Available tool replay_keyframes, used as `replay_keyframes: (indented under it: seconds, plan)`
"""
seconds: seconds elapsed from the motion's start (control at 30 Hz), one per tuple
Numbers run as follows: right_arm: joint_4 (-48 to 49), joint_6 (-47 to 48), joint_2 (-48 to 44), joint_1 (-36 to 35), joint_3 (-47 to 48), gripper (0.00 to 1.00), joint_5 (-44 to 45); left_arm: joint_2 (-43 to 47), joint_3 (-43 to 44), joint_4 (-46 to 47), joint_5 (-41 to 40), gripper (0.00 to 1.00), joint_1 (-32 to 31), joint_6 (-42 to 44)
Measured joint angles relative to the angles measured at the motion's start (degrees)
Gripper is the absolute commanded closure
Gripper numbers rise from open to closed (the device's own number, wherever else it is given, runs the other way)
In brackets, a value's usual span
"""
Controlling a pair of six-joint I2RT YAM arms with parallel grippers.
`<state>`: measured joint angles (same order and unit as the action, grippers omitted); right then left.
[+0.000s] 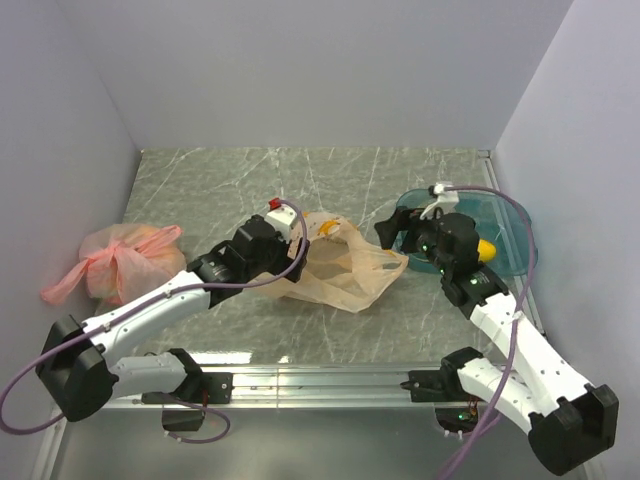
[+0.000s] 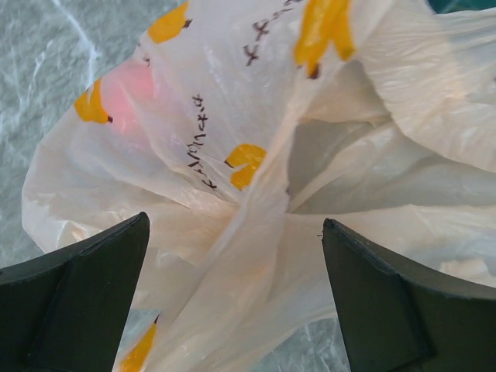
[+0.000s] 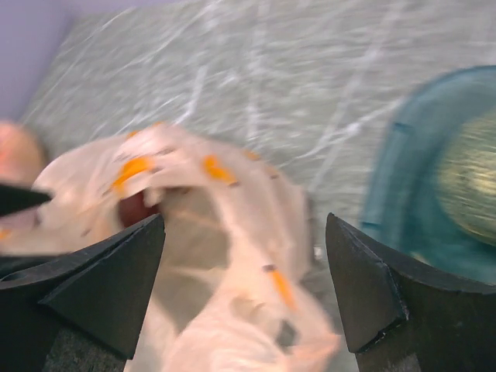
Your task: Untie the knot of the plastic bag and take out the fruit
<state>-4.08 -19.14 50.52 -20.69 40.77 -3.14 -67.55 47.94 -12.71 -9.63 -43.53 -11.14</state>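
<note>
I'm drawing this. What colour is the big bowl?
Teal: a see-through blue-green bowl. The top view shows it best.

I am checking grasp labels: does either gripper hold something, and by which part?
Nothing is held. The left gripper stands open around a bunched fold of the plastic bag without clamping it; the right gripper is open near the bag.

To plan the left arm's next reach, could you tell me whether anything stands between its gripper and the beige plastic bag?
Nothing visible does: the open left gripper faces the plastic bag directly, its fingers either side of the crinkled film.
</note>
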Motion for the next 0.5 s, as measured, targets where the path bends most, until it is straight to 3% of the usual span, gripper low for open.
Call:
replay_keyframes:
  seconds: [0.17,0.37,0.47,0.5]
  plan:
    - [1.3,1.7,0.7,-6.3,0.0,0.11,-4.6,0.6,-0.2,1.5,1.4,0.01,0.0,1.3]
    - [4.0,2.3,5.0,-14.1,-0.1,0.11,-7.9,-5.1,-0.1,1.5,0.1,0.04,-0.1,0.5]
    - [6.4,2.3,7.0,-16.3,-1.0,0.11,-8.8,-9.0,0.9,-0.1,-1.8,0.17,-0.1,-1.1]
    - [7.2,2.1,7.6,-16.7,-1.3,0.11,-8.8,-10.3,1.6,-0.8,-2.3,0.34,-0.1,-1.9]
